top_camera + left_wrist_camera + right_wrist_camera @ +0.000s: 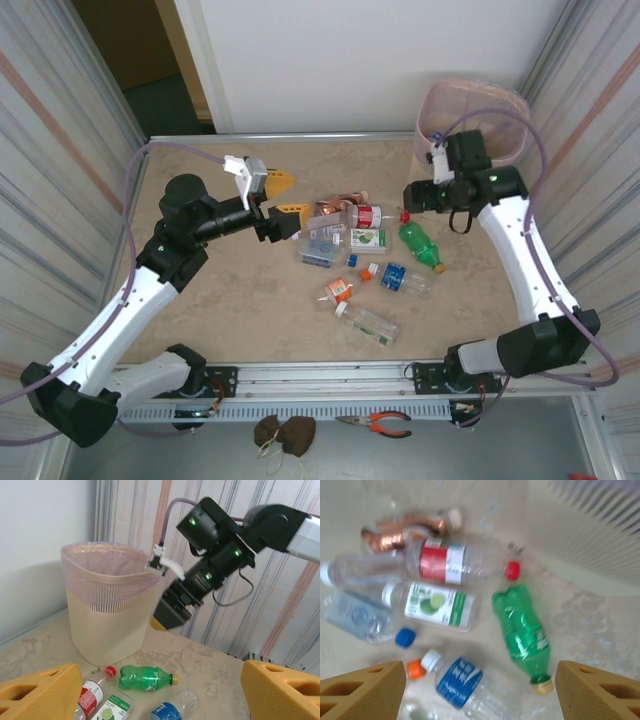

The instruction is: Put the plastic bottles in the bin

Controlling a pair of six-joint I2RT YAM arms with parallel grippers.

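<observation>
Several plastic bottles lie in a cluster mid-table: a green one [421, 246], a red-labelled one [362, 215], a lime-labelled one [368, 238], a blue-labelled one [400, 278] and a clear one [368, 322]. The beige bin [470, 120] with its pink liner stands at the far right corner. My left gripper [283, 200] hovers open at the cluster's left edge, nothing between its fingers [40, 695]. My right gripper [410, 197] hangs open above the green bottle [520, 625] and the blue-labelled bottle [465, 682], holding nothing. The left wrist view faces the bin [107, 605] and the green bottle [145, 677].
An orange-labelled bottle [340, 290] and a crushed brown one [410, 530] also lie in the heap. Striped panels wall in both sides. The right arm [235, 555] stands beside the bin. Pliers [375, 423] lie below the table's front rail.
</observation>
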